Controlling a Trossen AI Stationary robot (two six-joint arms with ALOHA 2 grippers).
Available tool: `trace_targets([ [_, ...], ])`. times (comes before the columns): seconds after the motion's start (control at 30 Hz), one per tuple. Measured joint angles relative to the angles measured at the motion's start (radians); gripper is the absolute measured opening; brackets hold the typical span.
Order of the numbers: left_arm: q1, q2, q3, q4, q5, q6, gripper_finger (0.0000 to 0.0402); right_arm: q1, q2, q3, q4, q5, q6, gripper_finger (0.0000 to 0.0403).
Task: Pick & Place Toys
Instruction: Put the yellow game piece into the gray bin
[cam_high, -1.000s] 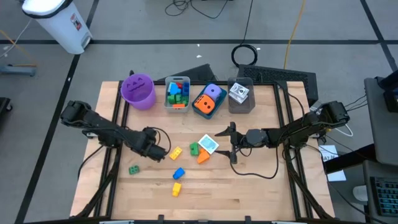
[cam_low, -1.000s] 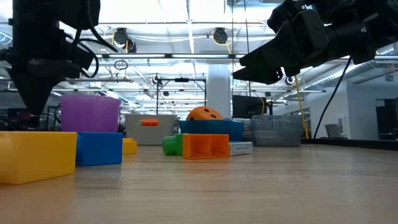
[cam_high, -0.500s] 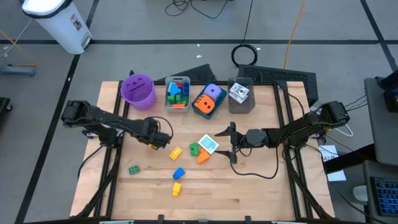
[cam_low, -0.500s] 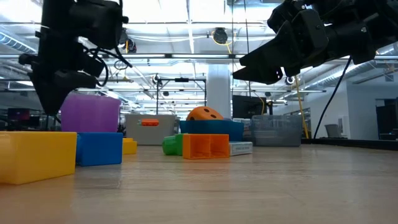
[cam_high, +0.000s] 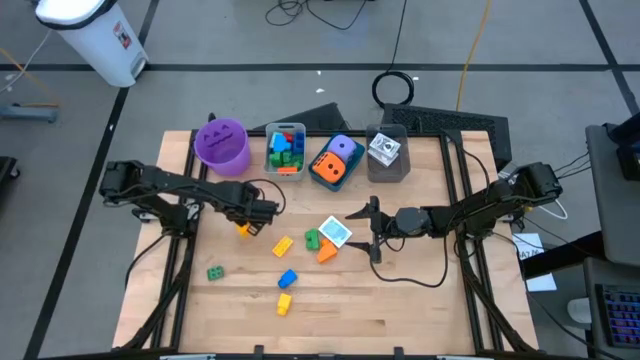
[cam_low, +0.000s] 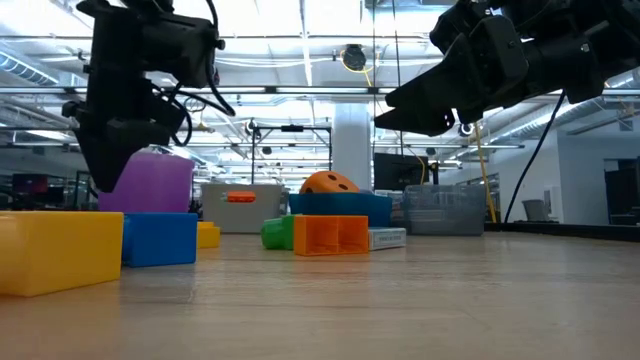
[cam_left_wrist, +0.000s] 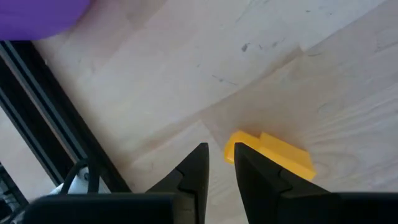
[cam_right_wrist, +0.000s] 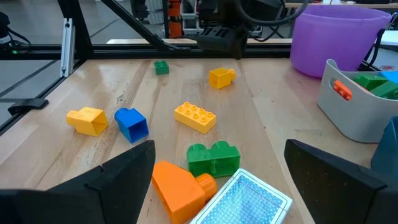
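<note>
- Left gripper (cam_high: 266, 209) has swung away from the table's front over the last second, toward the cup (cam_high: 222, 146). It now hangs above the boards.
- Its fingers (cam_left_wrist: 198, 163) are nearly pressed together with nothing between them. The yellow brick (cam_left_wrist: 271, 155) lies flat on the table (cam_high: 420, 300), just beside the tips and out of the grip.
- Right gripper (cam_high: 366, 230) waits mid-table, spread wide, next to the flat printed card (cam_high: 335, 232). It need not move for this step.
- Step in hand, as I judge it: get that yellow brick and carry it to the grey bin (cam_high: 268, 152), where other bricks already lie.
- To do it well:
  - Spread the fingers first, wider than the brick's short side.
  - Centre them over the brick before coming down, not off its end as now.
  - Turn the wrist so the pads meet two flat, parallel faces. The brick has a stepped end that could let it twist out.
  - Go down until the tips nearly touch the wood, then close.
  - Lift straight up before travelling.
- Risk: closing off-centre would flick the brick away. The cup stands near the path to the bin, so carry high enough to clear the rims.
</note>
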Motion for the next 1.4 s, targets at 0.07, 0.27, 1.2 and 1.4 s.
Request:
trace_targets([
  [0.07, 0.012, 0.0, 0.0, 0.0, 0.004, 0.015, 0.0084, 0.0, 0.0, 0.0, 0.0, 0.0, 0.0, 0.0348],
  [0.27, 0.032, 0.0, 0.0, 0.0, 0.004, -0.024, 0.0083, 0.0, 0.0, 0.0, 0.0, 0.0, 0.0, 0.0348],
  [1.2, 0.021, 0.0, 0.0, -0.088, 0.084, 0.172, 0.0208, 0.0, 0.0, 0.0, -0.001, 0.0, 0.0, 0.0348],
  [1.4, -0.017, 0.0, 0.0, -0.081, 0.06, 0.351, 0.0264, 0.0, 0.0, 0.0, -0.001, 0.0, 0.0, 0.0348],
])
